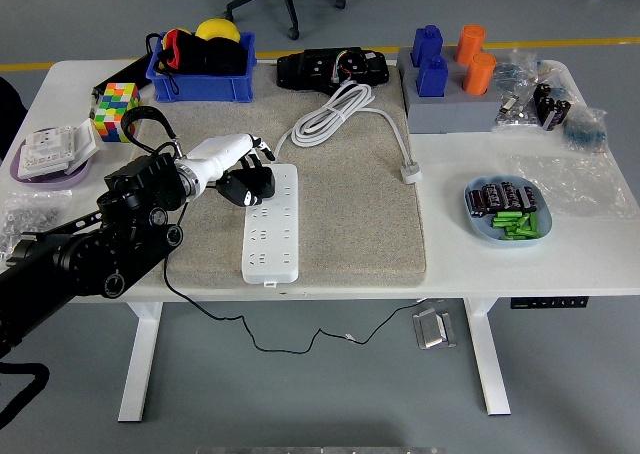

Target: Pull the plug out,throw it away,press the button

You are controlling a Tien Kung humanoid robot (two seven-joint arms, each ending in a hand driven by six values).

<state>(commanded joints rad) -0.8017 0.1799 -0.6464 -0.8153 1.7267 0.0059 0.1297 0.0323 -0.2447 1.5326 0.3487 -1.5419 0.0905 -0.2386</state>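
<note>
The left hand (238, 164) has its fingers closed around the black plug (247, 187), which sits at the far left corner of the white power strip (271, 223) lying on the grey mat (350, 199). The blue bin (200, 69) at the far side of the table holds a yellow ball (217, 30) and some black and red things, while the light blue dish (507, 211) on the right holds green batteries (519, 225) and dark small parts, and the purple dish (59, 180) at the left edge carries a white block

1 power strip (271, 225), 1 plug (247, 186), 2 blue blocks (429, 60) — 2 orange (474, 58), seemingly.
</note>
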